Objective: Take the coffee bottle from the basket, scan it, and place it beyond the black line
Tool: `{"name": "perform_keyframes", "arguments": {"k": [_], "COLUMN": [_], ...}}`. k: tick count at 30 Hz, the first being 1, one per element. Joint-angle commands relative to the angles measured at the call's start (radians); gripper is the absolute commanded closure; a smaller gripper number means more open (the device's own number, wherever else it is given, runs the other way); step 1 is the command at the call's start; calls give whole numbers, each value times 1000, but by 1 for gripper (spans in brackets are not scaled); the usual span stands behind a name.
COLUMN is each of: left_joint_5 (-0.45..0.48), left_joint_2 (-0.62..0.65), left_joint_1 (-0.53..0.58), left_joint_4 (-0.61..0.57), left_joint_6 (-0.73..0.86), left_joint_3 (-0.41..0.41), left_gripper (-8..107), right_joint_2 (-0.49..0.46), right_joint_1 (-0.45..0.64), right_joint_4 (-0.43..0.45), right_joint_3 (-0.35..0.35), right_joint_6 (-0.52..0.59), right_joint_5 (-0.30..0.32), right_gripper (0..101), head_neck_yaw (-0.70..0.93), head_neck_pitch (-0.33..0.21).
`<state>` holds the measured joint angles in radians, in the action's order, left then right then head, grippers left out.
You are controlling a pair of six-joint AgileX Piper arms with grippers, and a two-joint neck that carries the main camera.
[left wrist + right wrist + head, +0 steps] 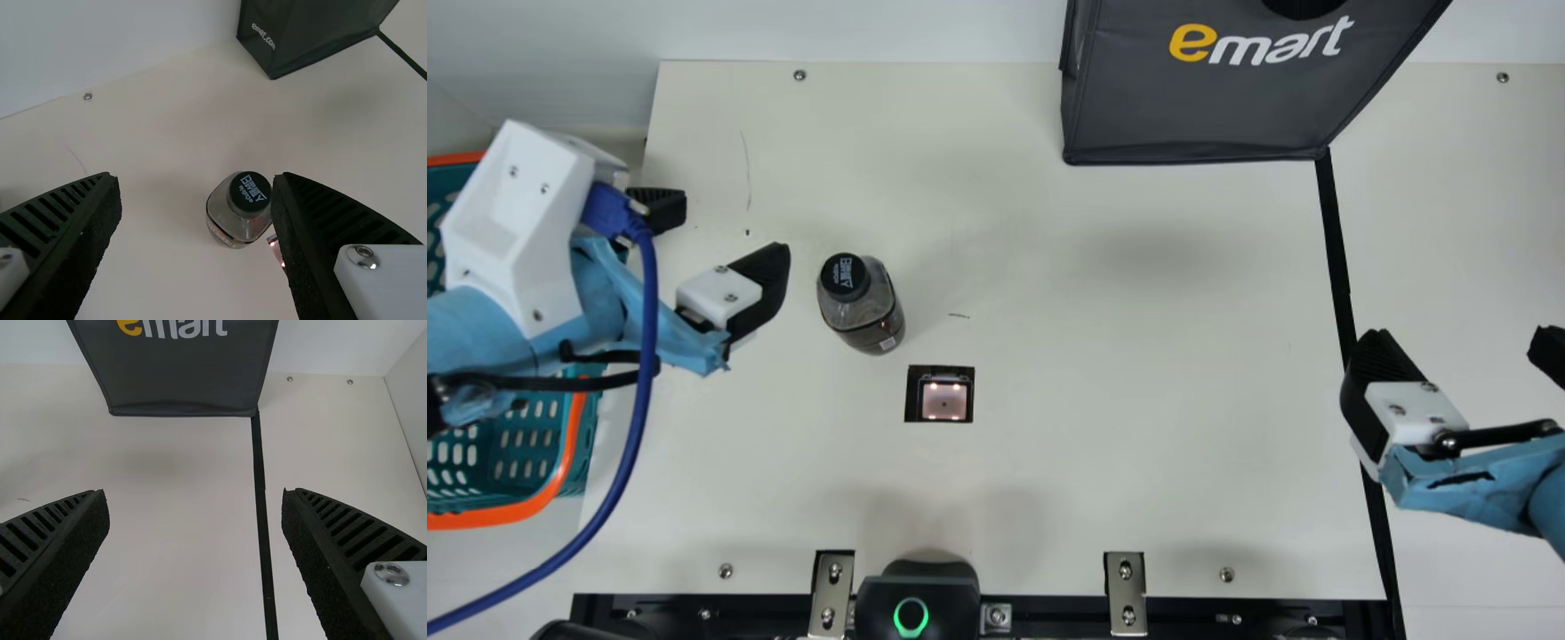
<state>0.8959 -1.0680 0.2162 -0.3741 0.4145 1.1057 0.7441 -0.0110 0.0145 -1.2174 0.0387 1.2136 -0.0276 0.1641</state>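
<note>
The coffee bottle (876, 311) stands upright on the table (1138, 356), white print across its black cap, a small pale label low on its see-through, squarish body. Between its four and five o'clock, the lit scanner (943, 400). At ten o'clock, near the bottle, hangs the left gripper (725, 232), spread wide and empty. At two, a dark bag (1200, 107) with yellow and white lettering; at three, the right gripper (1460, 342), also spread, empty, by the black line (1334, 240)

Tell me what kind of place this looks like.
Probably a mock store checkout: a scanner window is set in the table, a shopping basket sits beside it, and a dark carrier bag stands at the back.
</note>
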Motion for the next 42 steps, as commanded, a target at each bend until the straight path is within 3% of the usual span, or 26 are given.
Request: {"name": "perform_keyframes", "arguments": {"k": [1,10,19,42], "left_joint_5": [34,110,100,32], "left_joint_2": [-5,-40,-99,-233], "left_joint_1": [-8,-10,45,225], "left_joint_4": [-12,-33,-8,181], "left_joint_6": [12,29,1,-337], "left_joint_3": [13,57,81,114], "left_gripper": [9,9,9,9], "right_joint_2": [0,0,0,0], "right_joint_1": [0,0,0,0], "right_joint_4": [0,0,0,0], "right_joint_3": [0,0,0,0], "right_joint_6": [0,0,0,0], "right_joint_5": [0,0,0,0], "right_gripper": [10,10,10,10], "head_neck_yaw": [0,0,0,0], "head_neck_pitch": [-26,-26,-26,-26]}}
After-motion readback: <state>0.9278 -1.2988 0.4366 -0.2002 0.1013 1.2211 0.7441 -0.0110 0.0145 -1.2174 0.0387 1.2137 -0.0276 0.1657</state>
